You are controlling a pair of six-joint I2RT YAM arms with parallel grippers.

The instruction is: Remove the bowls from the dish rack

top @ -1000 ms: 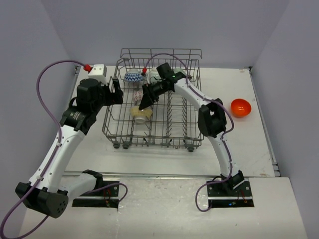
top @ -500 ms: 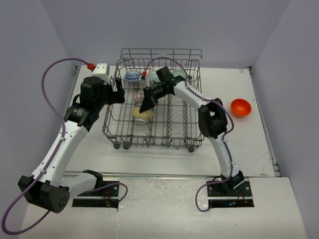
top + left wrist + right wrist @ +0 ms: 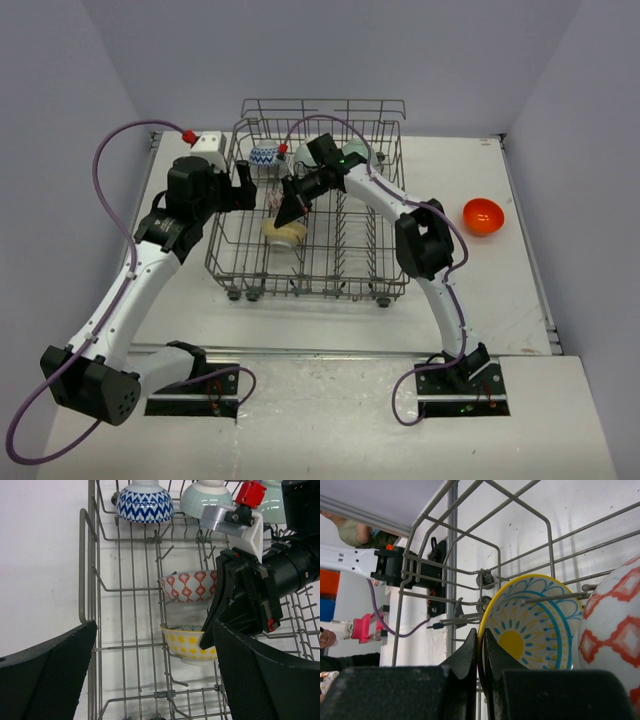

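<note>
Grip secured: your right tool (image 3: 481,636) is clenched on the yellow bowl's (image 3: 535,625) rim, near the rack's (image 3: 310,268) left side (left tool (image 3: 243,187) released, beside the rack). Next, lift it straight up past the tines (image 3: 163,555).

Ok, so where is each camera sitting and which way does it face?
Top external: above and behind the arms, looking down on the dish rack; both whole arms show.
Left wrist: over the rack's left edge, looking down in; the open left gripper frames it.
Right wrist: inside the rack, facing its left wall; right gripper shut on the yellow-inside bowl at its rim.
Both wrist views share that bowl.
</note>
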